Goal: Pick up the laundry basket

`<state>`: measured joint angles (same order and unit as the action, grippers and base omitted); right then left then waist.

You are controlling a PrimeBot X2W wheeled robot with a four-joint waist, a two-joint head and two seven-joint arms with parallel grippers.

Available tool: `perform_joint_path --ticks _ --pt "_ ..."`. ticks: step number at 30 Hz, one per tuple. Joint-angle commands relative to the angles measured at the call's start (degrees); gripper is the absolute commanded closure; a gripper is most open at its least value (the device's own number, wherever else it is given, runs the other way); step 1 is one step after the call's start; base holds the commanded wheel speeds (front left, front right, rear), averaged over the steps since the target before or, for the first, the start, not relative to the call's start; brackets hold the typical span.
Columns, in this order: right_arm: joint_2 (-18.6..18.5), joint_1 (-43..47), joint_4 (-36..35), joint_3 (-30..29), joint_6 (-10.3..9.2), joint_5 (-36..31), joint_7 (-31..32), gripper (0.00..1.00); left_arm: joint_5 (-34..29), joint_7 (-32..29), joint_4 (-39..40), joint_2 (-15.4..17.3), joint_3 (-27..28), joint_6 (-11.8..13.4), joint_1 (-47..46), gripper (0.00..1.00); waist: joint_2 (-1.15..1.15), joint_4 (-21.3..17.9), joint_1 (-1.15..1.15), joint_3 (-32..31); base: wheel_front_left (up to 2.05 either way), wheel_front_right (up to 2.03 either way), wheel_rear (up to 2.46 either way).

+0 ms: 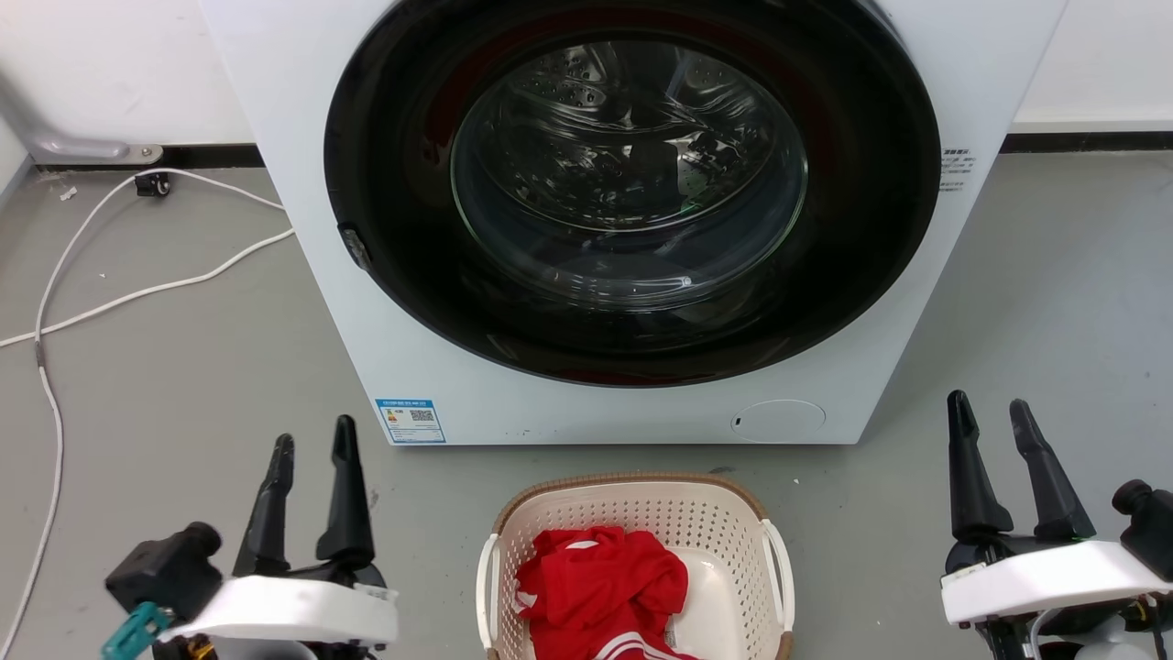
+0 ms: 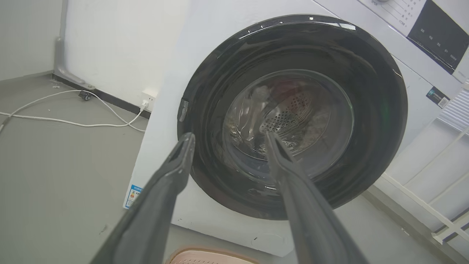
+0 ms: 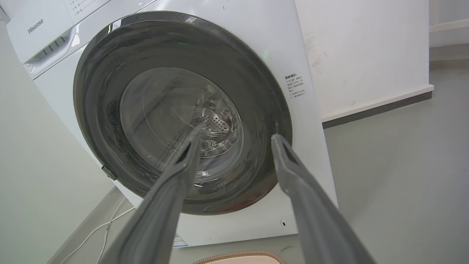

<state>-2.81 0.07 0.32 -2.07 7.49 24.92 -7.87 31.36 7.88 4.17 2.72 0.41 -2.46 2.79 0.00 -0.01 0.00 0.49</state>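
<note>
Sitting on the grey floor (image 1: 183, 412) right in front of the white washer (image 1: 476, 403), the laundry basket (image 1: 641, 513) lies at the bottom centre of the head view, near the machine's base but apart from it, with its near end cut off by the frame edge; its brown rim (image 1: 632, 478) runs round cream perforated walls, and its white side handles (image 1: 779, 573) stand out one on each side; a red garment (image 1: 600, 587) with white stripes lies crumpled inside, covering much of the bottom; the left gripper (image 1: 314, 435) is at the lower left of that view, fingers pointing up the picture and parted, grasping nothing, well apart from the basket's left handle; the right gripper (image 1: 990, 403) is at the lower right, likewise spread and empty, well apart from the right handle, so the basket lies between the two; in the left wrist view the two long dark fingers (image 2: 293, 190) rise apart, one against the washer's white front and one against its round dark door (image 1: 632, 192), and a strip of the basket's rim shows at the bottom edge between them; the right wrist view gives much the same, fingers separated with the rim at the bottom edge; the door is closed, its glass showing the perforated drum behind; a blue label (image 1: 410, 420) sits at the washer's lower corner on the robot's left; a white cable (image 1: 137, 293) trails over the floor on that side towards the wall.
</note>
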Motion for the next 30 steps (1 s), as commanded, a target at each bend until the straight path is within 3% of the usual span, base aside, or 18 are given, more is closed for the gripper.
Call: perform_joint_path --ticks 1,30 --pt "-0.14 0.29 -0.66 0.02 0.0 -2.12 -0.59 0.0 -2.81 0.65 1.12 0.34 -0.93 0.18 -0.03 0.0 0.0 0.01 0.0 0.01 0.0 0.0 0.0" --pt "-0.13 1.15 4.68 -0.65 0.0 -19.4 -4.45 0.0 -19.74 4.55 -3.53 6.42 -13.24 7.17 0.55 0.0 0.0 -0.24 0.0 0.66 0.0 0.0 0.0"
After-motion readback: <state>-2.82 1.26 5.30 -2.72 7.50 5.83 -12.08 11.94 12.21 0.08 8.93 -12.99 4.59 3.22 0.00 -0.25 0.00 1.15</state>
